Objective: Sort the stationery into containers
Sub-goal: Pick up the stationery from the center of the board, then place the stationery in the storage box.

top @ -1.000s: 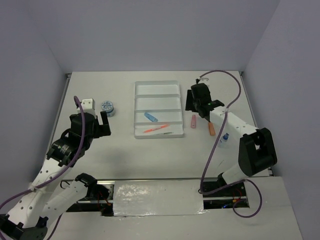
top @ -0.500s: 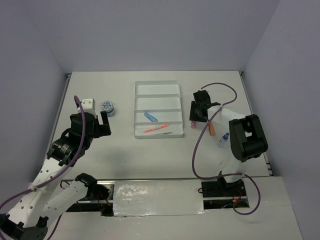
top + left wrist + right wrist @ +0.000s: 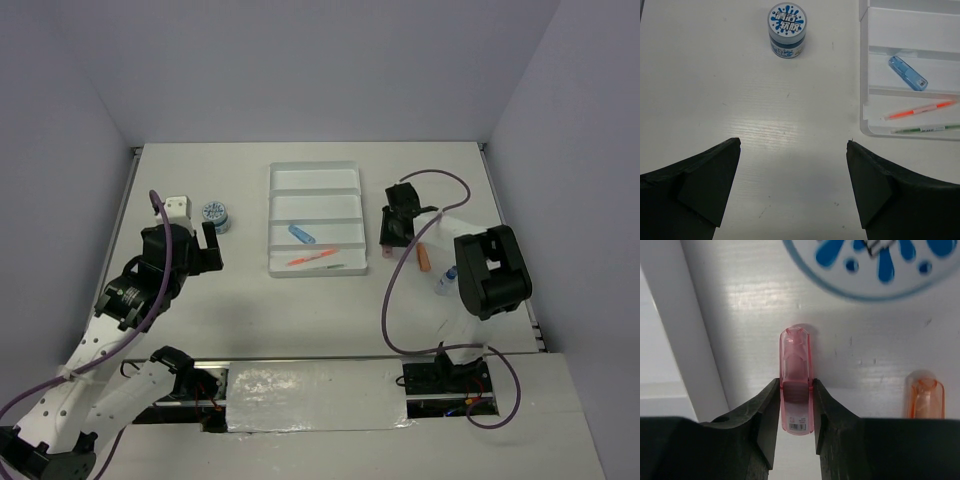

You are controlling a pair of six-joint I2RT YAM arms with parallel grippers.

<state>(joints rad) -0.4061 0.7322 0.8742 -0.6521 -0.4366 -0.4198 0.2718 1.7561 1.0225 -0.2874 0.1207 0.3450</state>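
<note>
Just right of the tray [image 3: 313,166], the right gripper's [image 3: 796,390] fingers [image 3: 765,410] clamp the pink stick [image 3: 796,357], which lies flat on the worktop [image 3: 860,340]. They pinch near its middle, but it may still swing or slip out on the lift and clip the tray's wall. Left of the tray, the left gripper [image 3: 792,145] hangs with fingers spread wide, holding nothing, near the blue tub [image 3: 786,22].
</note>
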